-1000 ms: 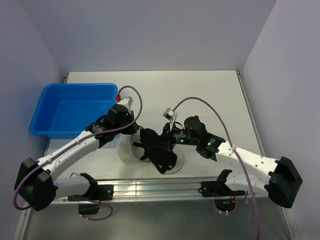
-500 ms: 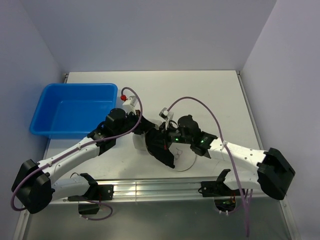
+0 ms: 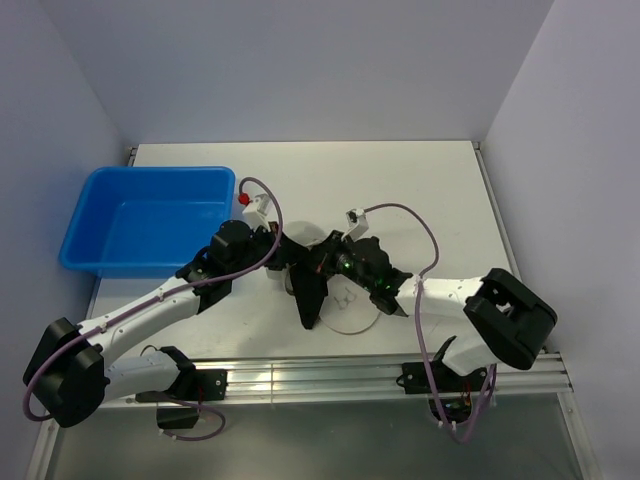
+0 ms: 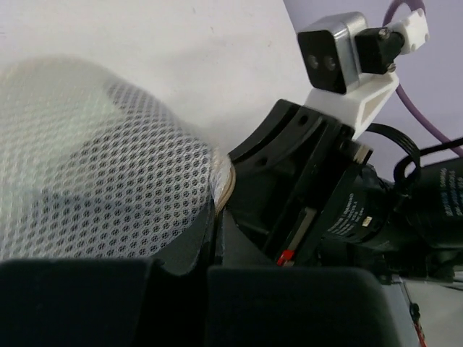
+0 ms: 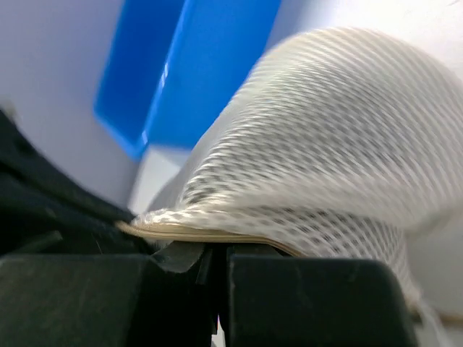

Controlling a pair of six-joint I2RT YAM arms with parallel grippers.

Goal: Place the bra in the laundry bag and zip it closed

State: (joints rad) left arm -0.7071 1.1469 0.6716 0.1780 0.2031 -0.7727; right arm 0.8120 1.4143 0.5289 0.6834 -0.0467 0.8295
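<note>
Item one, laundry bag (image 3: 352,305): I am seeing it sitting near the middle of the table (image 3: 420,190), a little toward 6 o'clock; its white mesh is bulging upward in both wrist views; its tan rim (image 5: 210,233) is running along the lower edge of the mesh in the right wrist view.

Item two, left gripper (image 4: 215,242): its arm is reaching in from 8 o'clock and meeting the bag at the bag's 10 o'clock edge; its jaws are pressing together on the tan rim, just where the mesh is joining it.

Item three, right gripper (image 5: 215,262): its arm is coming in from 4 o'clock and arriving just beside the left gripper; its jaws are likewise clamping the rim, with the mesh ballooning above them; its wrist camera (image 4: 331,52) is showing at 1 o'clock in the left wrist view.

Item four, bra: I am not making it out with certainty; a grey-blue patch (image 4: 79,210) is showing through the mesh in the left wrist view, and I cannot tell whether that is the garment.

Item five, blue tub (image 3: 145,215): it is standing at the table's 10 o'clock, apart from the bag; in the right wrist view it is appearing behind the mesh at 11 o'clock.
</note>
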